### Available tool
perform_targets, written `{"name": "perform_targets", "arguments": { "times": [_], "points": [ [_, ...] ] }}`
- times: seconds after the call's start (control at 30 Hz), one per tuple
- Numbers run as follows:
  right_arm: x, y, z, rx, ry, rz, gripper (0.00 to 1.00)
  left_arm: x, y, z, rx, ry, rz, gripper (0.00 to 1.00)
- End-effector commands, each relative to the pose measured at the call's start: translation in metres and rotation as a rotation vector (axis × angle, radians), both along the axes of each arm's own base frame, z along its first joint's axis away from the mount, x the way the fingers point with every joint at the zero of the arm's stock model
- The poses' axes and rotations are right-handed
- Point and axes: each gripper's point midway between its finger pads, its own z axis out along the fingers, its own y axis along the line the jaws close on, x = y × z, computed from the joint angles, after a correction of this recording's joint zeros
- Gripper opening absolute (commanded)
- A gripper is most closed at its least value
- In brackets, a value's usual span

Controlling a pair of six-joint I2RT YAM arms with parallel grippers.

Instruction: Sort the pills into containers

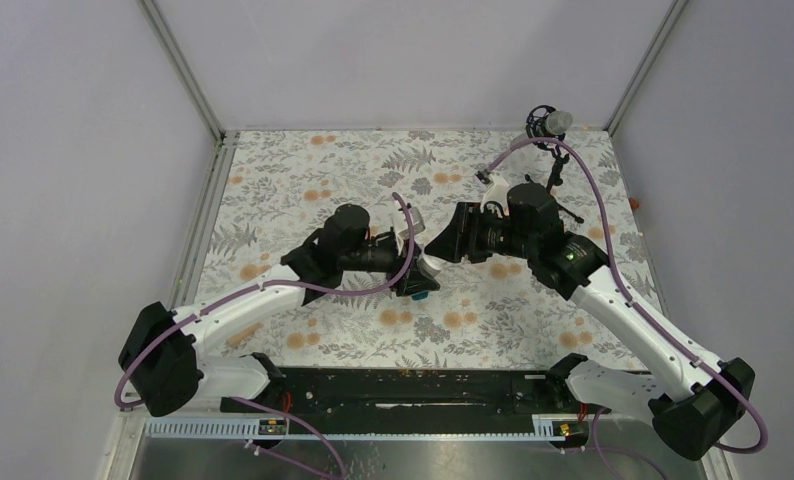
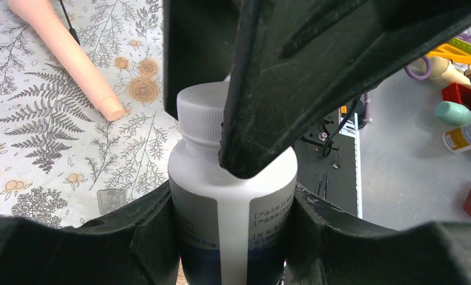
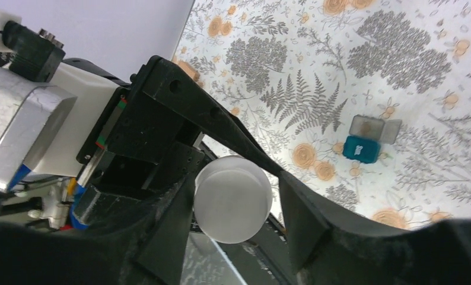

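The white round bottle [image 2: 233,196], with a dark label and a white cap [image 2: 200,113], is held above the table. My left gripper [image 2: 232,214] is shut on its body. In the top view its white end shows between the two grippers. My right gripper [image 3: 236,219] faces the cap [image 3: 233,199] end-on. Its jaws stand either side of the cap: one finger [image 3: 174,219] touches it and a thin gap shows at the other. The teal box [image 3: 361,148] lies on the floral cloth with its clear lid open, and it shows below the grippers in the top view [image 1: 420,293]. I make out no pills.
The black microphone [image 1: 548,124] on its tripod stands at the back right. A peach-coloured rod [image 2: 67,53] lies on the cloth. Toys and bottles [image 2: 458,113] lie beyond the table edge. The black base rail [image 1: 413,385] runs along the near edge.
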Motion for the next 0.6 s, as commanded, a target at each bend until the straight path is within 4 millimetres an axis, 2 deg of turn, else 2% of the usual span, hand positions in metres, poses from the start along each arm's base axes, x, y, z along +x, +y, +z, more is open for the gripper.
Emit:
{"name": "perform_targets", "arguments": {
  "times": [0.0,0.1,0.2,0.33,0.43,0.57],
  "points": [
    [-0.006,0.006,0.018,0.062,0.032,-0.001,0.53,0.01,-0.001,0.024,-0.08,-0.063,0.046,0.0],
    [-0.012,0.008,0.023,0.08,0.03,0.031,0.37,0.01,0.0,0.024,-0.084,-0.058,0.047,0.0],
    [-0.018,0.011,0.034,0.099,-0.044,0.109,0.28,0.003,0.002,0.022,-0.082,-0.043,0.013,0.0],
    [-0.032,0.009,0.044,0.092,-0.213,0.282,0.25,-0.012,0.005,0.016,-0.064,-0.024,-0.062,0.0],
    [-0.056,0.008,0.051,0.112,-0.345,0.47,0.24,-0.027,0.009,0.012,-0.053,-0.007,-0.133,0.0],
    [-0.071,0.002,0.06,0.125,-0.481,0.581,0.22,-0.047,0.014,0.01,-0.049,0.016,-0.24,0.0]
  ]
}}
